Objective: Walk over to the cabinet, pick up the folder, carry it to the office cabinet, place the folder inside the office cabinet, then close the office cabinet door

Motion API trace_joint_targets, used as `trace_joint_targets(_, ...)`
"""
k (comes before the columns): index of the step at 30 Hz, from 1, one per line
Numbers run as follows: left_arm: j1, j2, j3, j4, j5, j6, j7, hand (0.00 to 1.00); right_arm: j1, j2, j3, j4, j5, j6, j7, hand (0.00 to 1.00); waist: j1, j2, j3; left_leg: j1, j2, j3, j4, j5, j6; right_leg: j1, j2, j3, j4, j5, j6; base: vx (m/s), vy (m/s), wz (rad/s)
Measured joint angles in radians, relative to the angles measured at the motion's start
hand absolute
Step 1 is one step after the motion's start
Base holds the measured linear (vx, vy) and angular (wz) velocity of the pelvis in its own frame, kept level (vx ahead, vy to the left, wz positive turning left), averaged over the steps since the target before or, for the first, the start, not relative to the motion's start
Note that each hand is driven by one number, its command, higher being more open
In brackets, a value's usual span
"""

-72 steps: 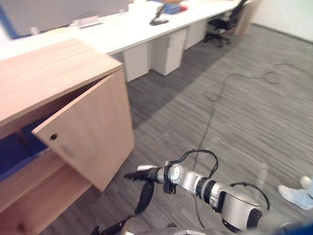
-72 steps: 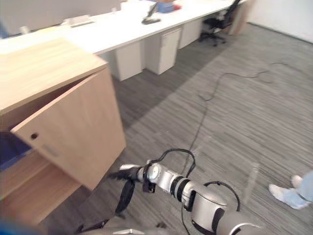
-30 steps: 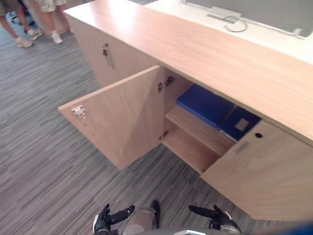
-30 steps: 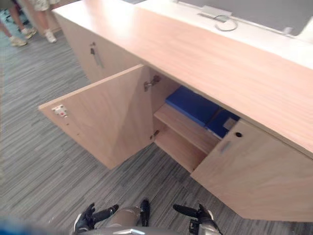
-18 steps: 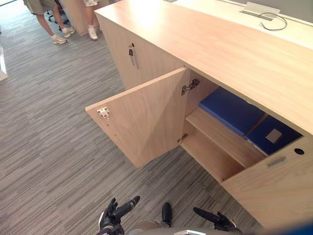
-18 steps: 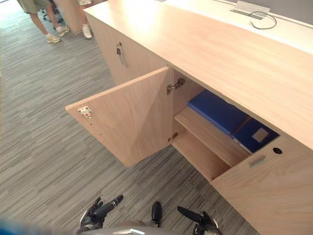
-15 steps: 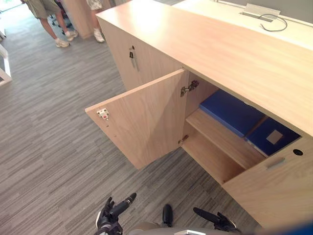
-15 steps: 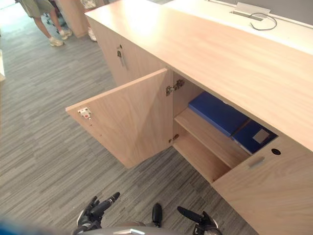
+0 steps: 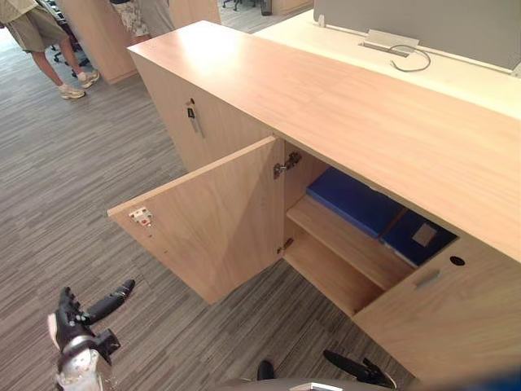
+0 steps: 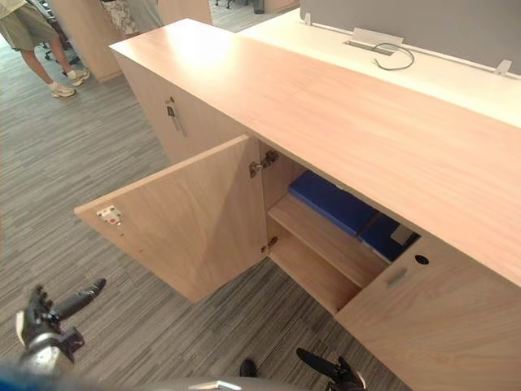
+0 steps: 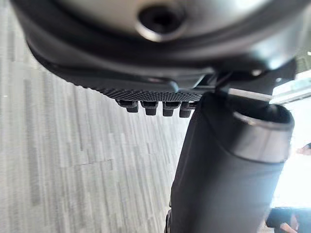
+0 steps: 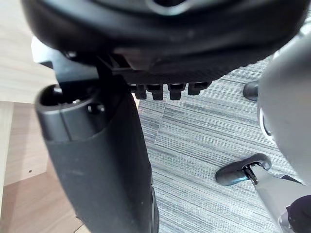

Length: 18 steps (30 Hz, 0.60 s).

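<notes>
Two blue folders lie on the upper shelf inside the light-wood office cabinet (image 9: 342, 98): a flat one (image 9: 356, 201) and, to its right, one with a pale label (image 9: 417, 237). The cabinet's left door (image 9: 212, 224) stands wide open; the right door (image 9: 444, 314) is closed and hides part of the labelled folder. My left hand (image 9: 85, 319) hangs at the lower left over the carpet, fingers straight, holding nothing. My right hand (image 9: 356, 371) shows at the bottom edge, below the cabinet, also open and empty. In the wrist views the left hand (image 11: 223, 174) and right hand (image 12: 107, 160) hold nothing.
A closed cabinet section with a key in its lock (image 9: 193, 114) lies left of the open door. A white desk (image 9: 423, 69) with a looped cable and a grey partition runs behind the cabinet. A person's legs (image 9: 45, 41) stand at the far left on the grey carpet (image 9: 73, 179).
The camera has shifted, moving the cabinet a little left in view. My left hand has swung out to the left and risen higher. The folders and doors stay as they were.
</notes>
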Motion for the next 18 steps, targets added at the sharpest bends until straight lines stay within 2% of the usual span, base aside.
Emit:
trace_joint_targets(5,-0.051,0.092,0.006,-0.001,0.032,0.0,0.006,1.0,0.003,0.004,0.023,0.002,0.0,0.0,0.017,1.0,0.004,-0.012,-0.021,0.021,0.02,0.015,0.005,-0.003,-0.006,-0.018,0.004,0.029,0.062,0.01,-0.008,0.1,-0.04,-0.07)
trace_joint_targets(7,-0.072,0.132,-0.008,-0.001,0.04,0.0,0.002,1.0,0.003,-0.005,0.024,0.001,0.001,-0.002,0.024,1.0,0.002,0.006,-0.028,0.028,0.057,0.017,0.006,-0.002,-0.011,-0.058,0.009,0.05,0.139,-0.004,-0.01,0.06,-0.087,-0.11)
trace_joint_targets(9,-0.095,0.153,-0.016,0.0,0.045,0.0,0.0,1.0,0.002,-0.016,0.041,0.0,0.002,-0.006,0.027,1.0,0.003,0.015,-0.032,0.028,0.082,0.018,0.006,-0.001,-0.027,-0.069,0.03,0.045,0.062,-0.081,0.004,-0.01,-0.133,-0.14)
trace_joint_targets(10,-0.123,0.187,-0.051,0.003,0.064,0.001,-0.003,1.0,0.002,-0.02,0.063,0.002,0.002,-0.009,0.032,1.0,0.004,0.01,-0.033,0.028,0.088,0.025,0.006,-0.002,-0.047,-0.077,0.037,0.046,-0.055,-0.041,-0.003,-0.05,-0.164,-0.08)
trace_joint_targets(11,-0.126,0.203,-0.068,0.009,0.074,0.003,-0.005,1.0,0.002,-0.019,0.063,0.003,0.002,-0.009,0.034,1.0,0.004,0.004,-0.034,0.028,0.082,0.028,0.005,-0.002,-0.052,-0.091,0.03,0.05,-0.074,0.014,-0.008,-0.07,-0.176,-0.03)
trace_joint_targets(12,-0.129,0.211,-0.09,0.022,0.074,0.007,-0.018,1.0,0.005,-0.026,0.062,0.008,0.003,-0.01,0.039,1.0,0.003,0.009,-0.042,0.031,0.085,0.032,0.003,0.003,-0.064,-0.089,0.026,0.057,-0.074,0.001,0.012,-0.04,-0.143,-0.1)
trace_joint_targets(14,-0.134,0.211,-0.106,0.023,0.07,0.008,-0.045,1.0,0.008,-0.032,0.063,0.012,0.004,-0.008,0.04,1.0,0.012,0.021,-0.052,0.03,0.096,0.049,-0.001,0.007,-0.077,-0.091,0.036,0.06,-0.092,-0.015,0.025,-0.07,-0.189,-0.24)
trace_joint_targets(16,-0.144,0.216,-0.144,0.022,0.041,0.005,-0.088,1.0,0.018,-0.047,0.063,0.01,0.004,-0.008,0.04,1.0,0.014,0.041,-0.057,0.029,0.106,0.067,-0.001,0.011,-0.087,-0.087,0.046,0.06,-0.112,-0.027,0.029,-0.1,-0.189,-0.16)
trace_joint_targets(18,-0.155,0.234,-0.222,0.022,0.022,-0.003,-0.147,1.0,0.044,-0.059,0.063,0.007,0.015,-0.004,0.041,1.0,0.015,0.05,-0.069,0.031,0.115,0.076,-0.001,0.014,-0.091,-0.084,0.055,0.058,-0.116,-0.028,0.027,-0.05,-0.098,-0.01)
